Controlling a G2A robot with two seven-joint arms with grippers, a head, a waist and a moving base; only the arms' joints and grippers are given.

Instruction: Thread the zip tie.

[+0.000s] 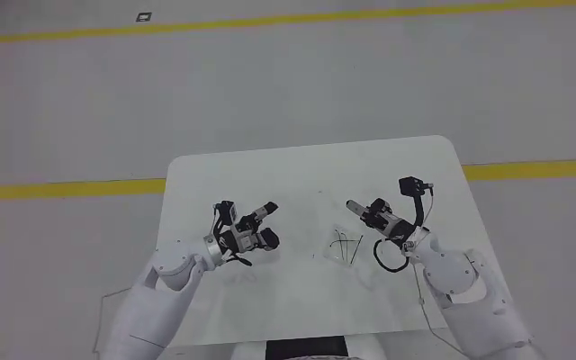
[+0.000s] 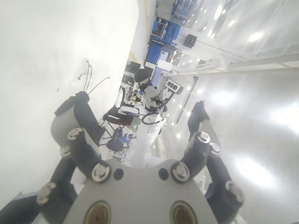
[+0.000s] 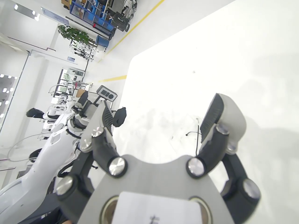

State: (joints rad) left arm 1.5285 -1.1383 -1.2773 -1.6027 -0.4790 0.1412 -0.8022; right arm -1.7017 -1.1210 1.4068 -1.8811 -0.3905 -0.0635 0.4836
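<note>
Top view: the ties (image 1: pixel 345 244) lie on the table (image 1: pixel 270 180) between the claws. They are near the right claw (image 1: pixel 362 210), just back of its tips toward the robot, and well apart from the left claw (image 1: pixel 268 225). They seem to run mostly fore-and-aft.

Left wrist view: the left claw (image 2: pixel 140 103) is spread and empty, with the ties (image 2: pixel 88 78) ahead, past one fingertip.

Right wrist view: the right claw (image 3: pixel 161 110) is spread and empty, with the ties (image 3: pixel 197 141) close beside one finger. The right arm looks better placed.

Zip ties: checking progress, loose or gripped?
Loose: the zip ties lie on the table; left gripper and right gripper stand open, apart from them.
</note>
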